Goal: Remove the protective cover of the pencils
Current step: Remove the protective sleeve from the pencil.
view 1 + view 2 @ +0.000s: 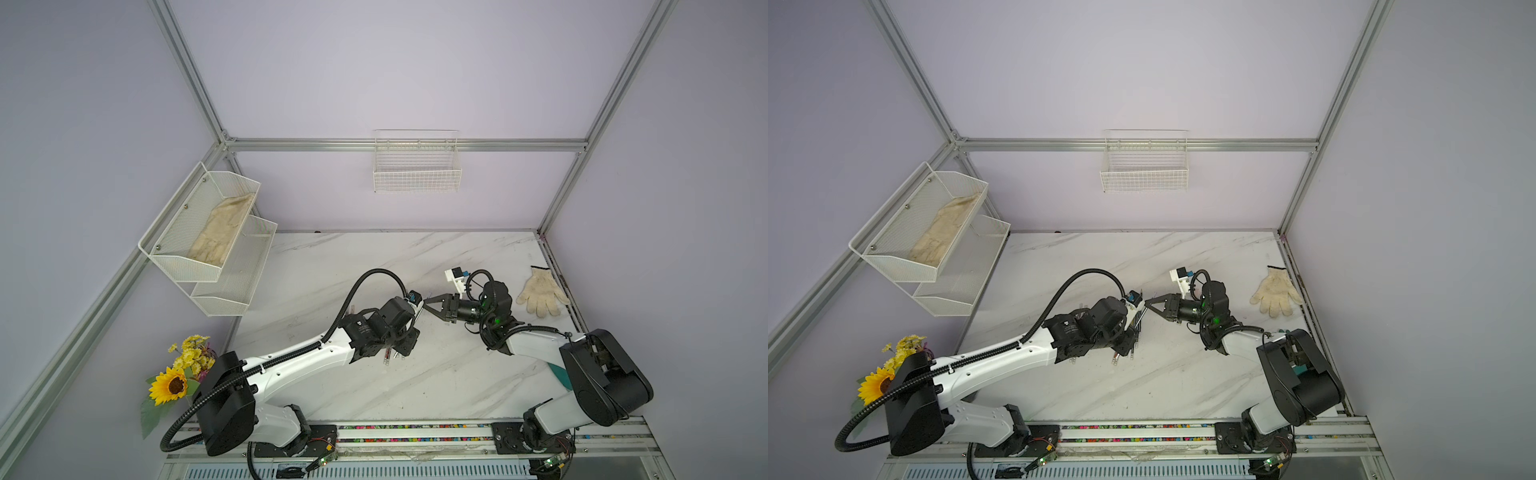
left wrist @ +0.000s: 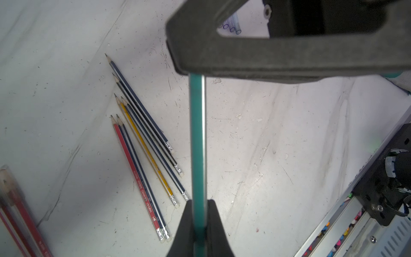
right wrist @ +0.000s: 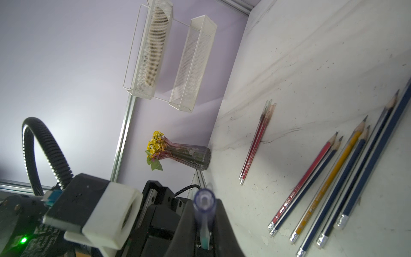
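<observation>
The marble table (image 1: 415,386) carries the whole job. Above its middle the left arm (image 1: 299,361) and right arm (image 1: 536,340) meet nose to nose.

The left gripper (image 2: 198,207) is closed tight on the shaft of a teal pencil (image 2: 197,138), holding it clear of the table with the point end aimed at the other arm. The right gripper (image 3: 204,222) is closed on the clear bluish cap (image 3: 204,200) that sleeves that point end. In the right wrist view the teal wood shows inside the cap, between the jaws, so the cap looks seated and not yet pulled off.

On the table below lies a fan of bare pencils (image 2: 144,151), sharp tips exposed, side by side and touching in places. Well apart from them lie two red pencils (image 3: 255,144) with clear caps on. A few clear tubes (image 2: 231,24), probably caps already pulled, lie further off.

The step in hand seems to be uncapping the teal pencil, with both grips set and the pull about to come. The next move calls for drawing the two arms apart straight along the pencil's length. Any sideways pull could snap the lead or let the thin shaft slip through the left jaws. After that, the cap goes down by the tubes and the pencil joins the fan.
</observation>
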